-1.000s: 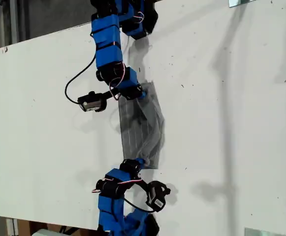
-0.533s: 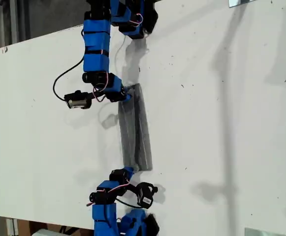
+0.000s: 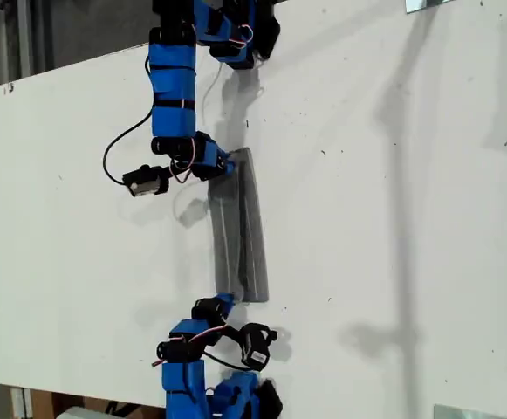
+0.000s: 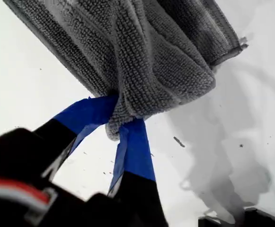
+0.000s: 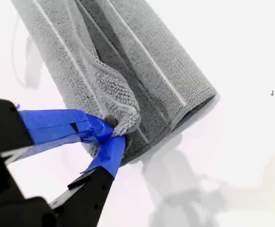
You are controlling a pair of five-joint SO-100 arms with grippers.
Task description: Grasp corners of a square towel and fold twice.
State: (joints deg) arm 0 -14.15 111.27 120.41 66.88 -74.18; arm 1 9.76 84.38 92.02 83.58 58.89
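The towel lies as a narrow folded strip at the exterior view's centre-left. My first gripper and my second gripper each pinch an end corner. Judged fold step underway; next, lay the corners flat and let go.

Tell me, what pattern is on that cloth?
Dark grey towel with thin pale stripes, clearest in the second wrist view.

Nubby matt terry-cloth towel
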